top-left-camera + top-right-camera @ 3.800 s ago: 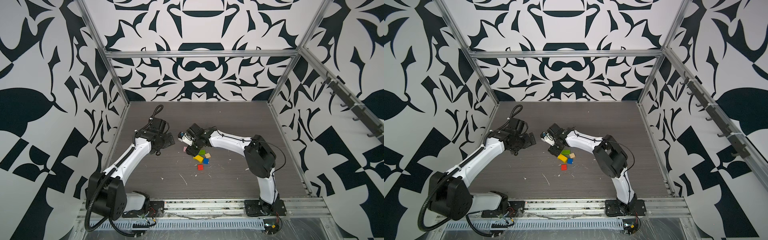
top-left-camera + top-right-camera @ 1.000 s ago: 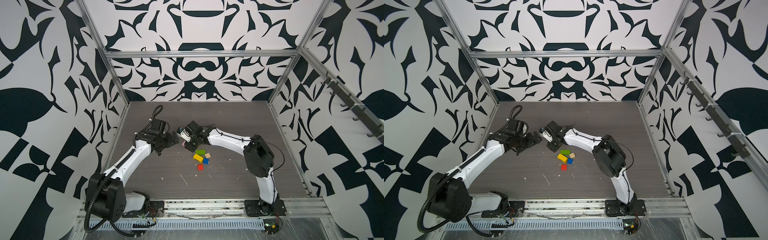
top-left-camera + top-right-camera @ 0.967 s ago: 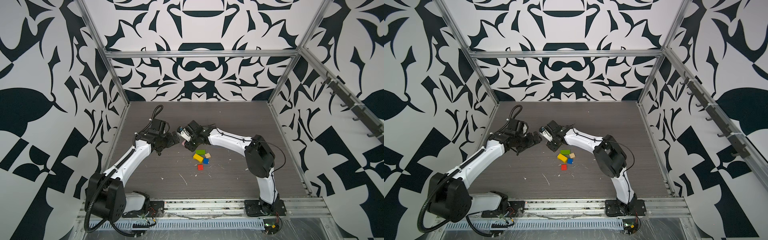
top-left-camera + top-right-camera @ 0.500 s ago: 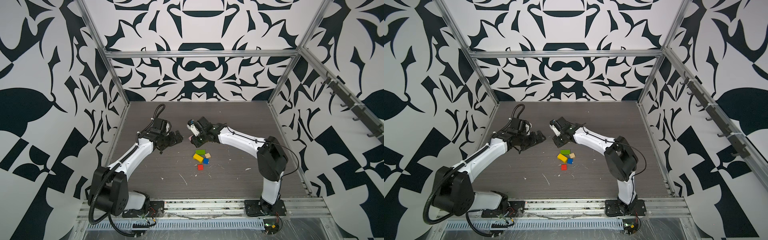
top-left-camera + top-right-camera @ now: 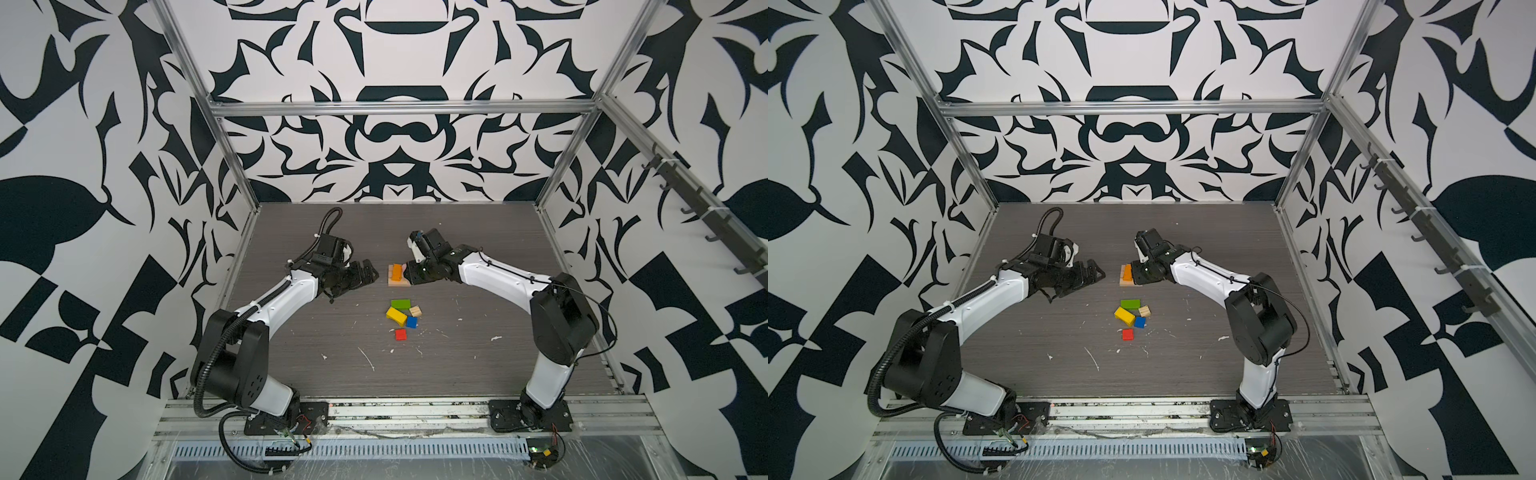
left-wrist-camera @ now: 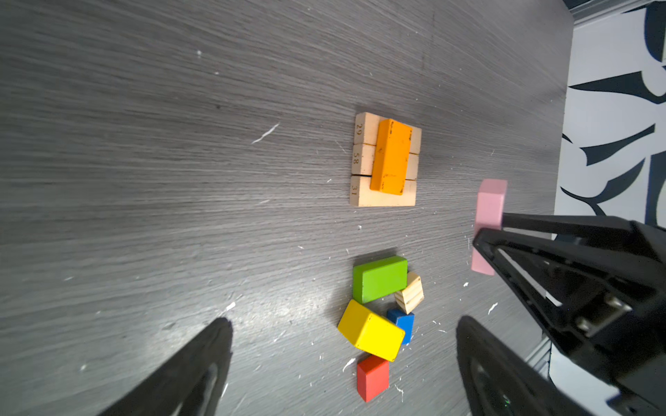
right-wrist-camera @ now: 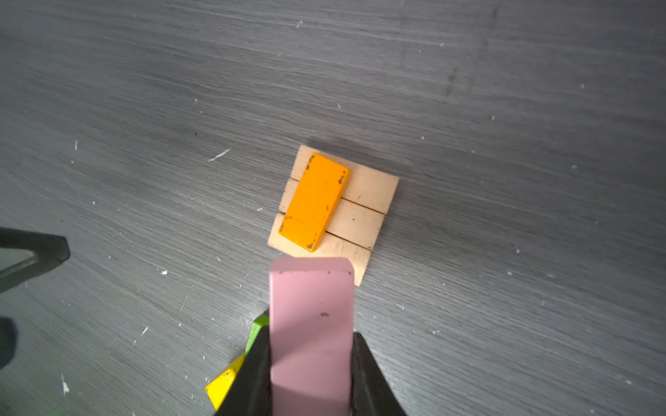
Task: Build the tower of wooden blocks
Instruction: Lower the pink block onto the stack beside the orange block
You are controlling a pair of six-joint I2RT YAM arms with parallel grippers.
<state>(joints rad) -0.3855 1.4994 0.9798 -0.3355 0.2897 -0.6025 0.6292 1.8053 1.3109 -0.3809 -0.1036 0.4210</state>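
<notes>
The wood blocks (image 5: 396, 316) lying loose, green (image 5: 1130, 304), yellow (image 5: 1124, 316), blue (image 5: 1140, 322), red (image 5: 1128, 334) and 1 plain cube (image 5: 1144, 311), sit at 6 o'clock of the tower (image 5: 397, 277), so far 3 tan bars (image 7: 360, 219) half-covered by an orange block (image 6: 391, 156). At its 3 o'clock the right gripper (image 5: 410, 274) clamps the pink block (image 7: 311, 317), next to be lowered, I judge, onto the bare half beside the orange; the left gripper (image 5: 370, 272) hangs spread and empty at 9 o'clock. The right wrist view shows that bare half, while both top views nearly hide the pink.

Grey table (image 5: 478, 249): tan bars (image 6: 382, 200), loose blocks (image 6: 378, 279) (five).
</notes>
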